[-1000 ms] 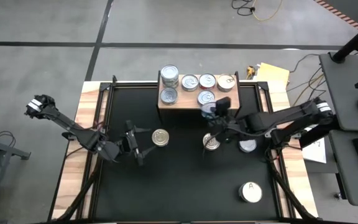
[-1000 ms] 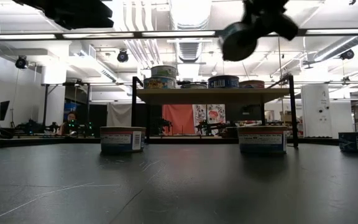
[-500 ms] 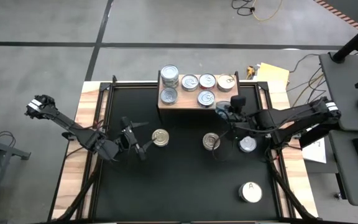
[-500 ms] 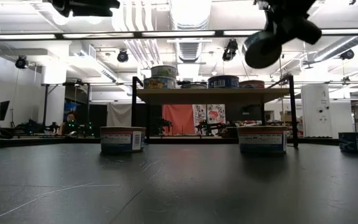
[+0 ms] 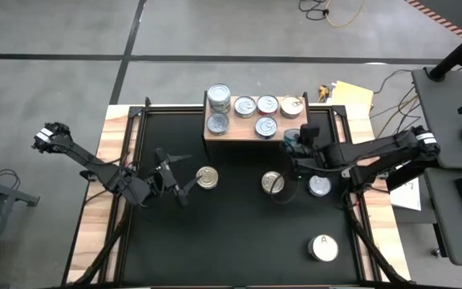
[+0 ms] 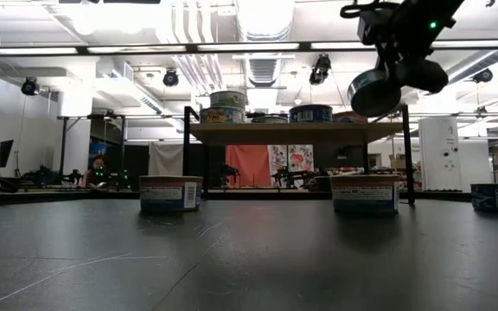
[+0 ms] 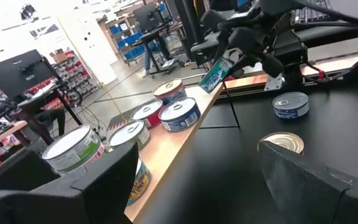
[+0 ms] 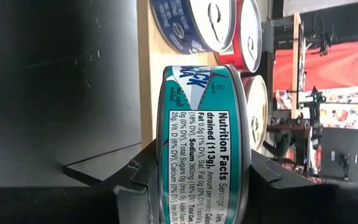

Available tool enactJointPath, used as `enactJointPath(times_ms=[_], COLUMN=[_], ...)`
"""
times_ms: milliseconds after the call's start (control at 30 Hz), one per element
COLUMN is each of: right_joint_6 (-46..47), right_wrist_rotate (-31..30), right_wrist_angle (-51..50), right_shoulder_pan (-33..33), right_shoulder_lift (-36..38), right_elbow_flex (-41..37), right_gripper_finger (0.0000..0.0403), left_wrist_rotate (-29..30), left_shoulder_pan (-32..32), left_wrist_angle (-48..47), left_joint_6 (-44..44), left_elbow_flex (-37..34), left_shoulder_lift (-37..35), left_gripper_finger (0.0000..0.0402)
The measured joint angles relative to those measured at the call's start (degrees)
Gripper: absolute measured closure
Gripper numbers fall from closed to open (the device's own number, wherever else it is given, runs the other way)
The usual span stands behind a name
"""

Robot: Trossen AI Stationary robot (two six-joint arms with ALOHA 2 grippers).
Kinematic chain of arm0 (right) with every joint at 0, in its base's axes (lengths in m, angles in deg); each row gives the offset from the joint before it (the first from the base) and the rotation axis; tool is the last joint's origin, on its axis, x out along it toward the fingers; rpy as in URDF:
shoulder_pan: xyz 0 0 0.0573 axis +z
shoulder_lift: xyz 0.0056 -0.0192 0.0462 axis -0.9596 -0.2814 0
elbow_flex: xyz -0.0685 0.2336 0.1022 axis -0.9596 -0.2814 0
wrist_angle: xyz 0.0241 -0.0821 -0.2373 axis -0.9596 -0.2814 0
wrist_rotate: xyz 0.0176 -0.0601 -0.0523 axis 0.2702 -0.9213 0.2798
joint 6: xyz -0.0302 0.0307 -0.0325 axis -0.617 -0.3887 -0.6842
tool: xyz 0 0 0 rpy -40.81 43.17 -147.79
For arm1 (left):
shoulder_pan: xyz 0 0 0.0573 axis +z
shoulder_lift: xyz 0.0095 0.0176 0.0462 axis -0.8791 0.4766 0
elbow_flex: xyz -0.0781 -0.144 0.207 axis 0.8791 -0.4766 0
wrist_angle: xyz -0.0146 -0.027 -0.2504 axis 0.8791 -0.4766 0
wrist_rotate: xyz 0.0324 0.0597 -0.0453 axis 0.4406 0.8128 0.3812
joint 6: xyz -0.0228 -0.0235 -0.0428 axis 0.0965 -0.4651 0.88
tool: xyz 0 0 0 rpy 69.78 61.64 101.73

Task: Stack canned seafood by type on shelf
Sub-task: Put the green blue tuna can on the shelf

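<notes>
The right pincer (image 5: pixel 292 142), pinching a teal can (image 8: pixel 205 146), has moved up beside the shelf (image 5: pixel 239 131) to set it down; the left pincer (image 5: pixel 179 172) waits spread

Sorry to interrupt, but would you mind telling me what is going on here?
The right gripper holds a teal-labelled can in the air by the right end of the wooden shelf, which already carries seven cans. Four more cans sit on the black table. The left gripper waits, jaws open, beside a gold-topped can.
</notes>
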Motion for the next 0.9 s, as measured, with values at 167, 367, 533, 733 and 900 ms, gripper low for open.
enactJointPath(times_ms=[167, 367, 533, 733, 900], right_joint_6=[-2.1, -4.5, -4.6, -3.7, -0.8], right_wrist_rotate=[0.1, 0.4, 3.5, 5.3, 9.9], right_wrist_angle=[2.7, 5.4, 5.7, 6.2, 6.6], right_shoulder_pan=[-2.4, -4.4, -5.7, -5.9, -6.8], right_shoulder_lift=[0.0, 0.0, 0.0, 0.0, 0.0], right_elbow_flex=[-0.5, -0.5, -0.5, -0.5, -0.5], right_gripper_finger=[0.0281, 0.0263, 0.0277, 0.0250, 0.0205], left_wrist_rotate=[0.0, 0.0, 0.0, 0.0, 0.0], left_shoulder_pan=[0.1, 0.1, 0.1, 0.1, 0.1], left_wrist_angle=[0.0, 0.0, 0.0, -0.1, -0.5], left_joint_6=[-0.7, -0.7, -0.7, -0.7, -0.7], left_elbow_flex=[0.1, -0.6, -0.7, -0.5, -0.4], left_shoulder_lift=[0.0, 0.0, 0.0, 0.0, 0.0], left_gripper_finger=[0.0086, 0.0086, 0.0086, 0.0086, 0.0086])
